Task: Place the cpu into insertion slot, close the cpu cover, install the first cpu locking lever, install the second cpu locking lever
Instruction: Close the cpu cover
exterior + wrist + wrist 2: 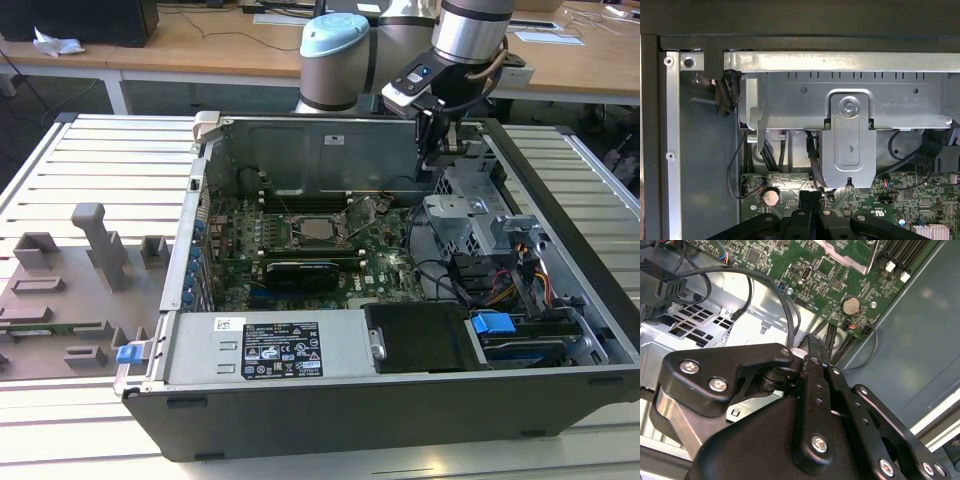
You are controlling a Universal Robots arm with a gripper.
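Observation:
An open computer case lies on the slatted table. On its green board (385,262) sits the insertion slot (318,232), a square socket with a silvery rim. A dull grey square, the cpu, shows inside it. Whether the cpu cover lies flat over it I cannot tell. My gripper (432,168) hangs over the case's far corner at the exterior view's right, well away from the socket. In both wrist views its black fingers (810,199) (813,345) are pressed together with nothing visible between them, above the board's edge beside a metal bracket (849,135).
A silver drive cage (470,215) with cables stands below the gripper. A black card (300,272) crosses the board near the socket. A labelled power supply (270,348) and black shroud (415,335) fill the near side. A grey fixture plate (70,290) lies left of the case.

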